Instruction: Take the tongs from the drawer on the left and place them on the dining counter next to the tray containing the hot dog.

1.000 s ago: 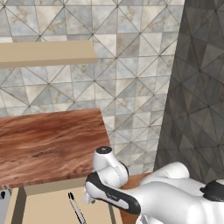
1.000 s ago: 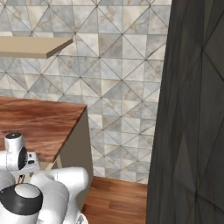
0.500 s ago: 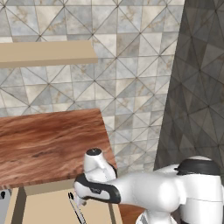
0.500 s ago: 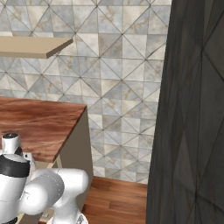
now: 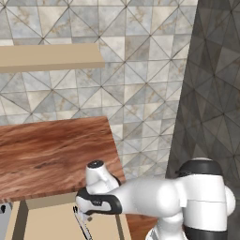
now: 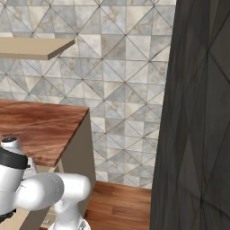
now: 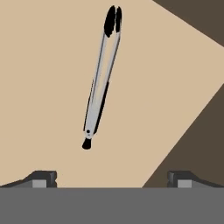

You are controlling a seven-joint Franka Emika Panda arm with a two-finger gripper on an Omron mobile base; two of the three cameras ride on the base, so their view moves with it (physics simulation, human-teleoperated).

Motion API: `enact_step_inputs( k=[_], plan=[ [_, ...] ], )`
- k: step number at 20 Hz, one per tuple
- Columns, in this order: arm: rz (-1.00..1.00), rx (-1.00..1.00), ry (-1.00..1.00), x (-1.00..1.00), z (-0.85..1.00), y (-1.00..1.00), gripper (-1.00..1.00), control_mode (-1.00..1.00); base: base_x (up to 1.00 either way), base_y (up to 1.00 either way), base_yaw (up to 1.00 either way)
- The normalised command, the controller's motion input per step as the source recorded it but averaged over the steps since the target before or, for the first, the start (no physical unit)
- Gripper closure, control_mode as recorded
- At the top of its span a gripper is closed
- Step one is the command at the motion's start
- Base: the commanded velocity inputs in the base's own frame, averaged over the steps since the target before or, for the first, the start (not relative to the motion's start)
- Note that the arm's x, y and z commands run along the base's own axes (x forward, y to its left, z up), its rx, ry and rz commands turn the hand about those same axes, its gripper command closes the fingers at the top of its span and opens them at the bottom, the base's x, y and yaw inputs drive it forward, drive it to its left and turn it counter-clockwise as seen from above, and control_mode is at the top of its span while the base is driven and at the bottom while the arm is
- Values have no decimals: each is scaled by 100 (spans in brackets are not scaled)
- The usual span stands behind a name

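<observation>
Silver tongs lie flat on the drawer floor, ahead of the spread, empty jaws of the gripper and roughly in line with their middle, so closing now would catch only air.

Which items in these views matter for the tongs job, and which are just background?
Job items:
- tongs, lying flat in the open drawer
- gripper, open, above the tongs, holding nothing

Background:
- wood-grain counter over the drawer
- beige wall shelf
- tiled wall
- dark panel
</observation>
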Motion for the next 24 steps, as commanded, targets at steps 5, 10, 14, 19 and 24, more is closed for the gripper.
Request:
enact_step_inputs(
  k=[5,10,14,19,24],
  plan=[
    [0,-3,0,0,-17,1,-100,-100,0,0,0],
    [0,-1,0,0,-16,3,-100,-100,0,0,0],
    [0,-2,0,0,-18,8,-100,-100,0,0,0],
    [0,0,0,0,-14,5,-100,-100,0,0,0],
    [-3,0,-2,0,-12,8,-100,-100,0,0,0]
  ],
)
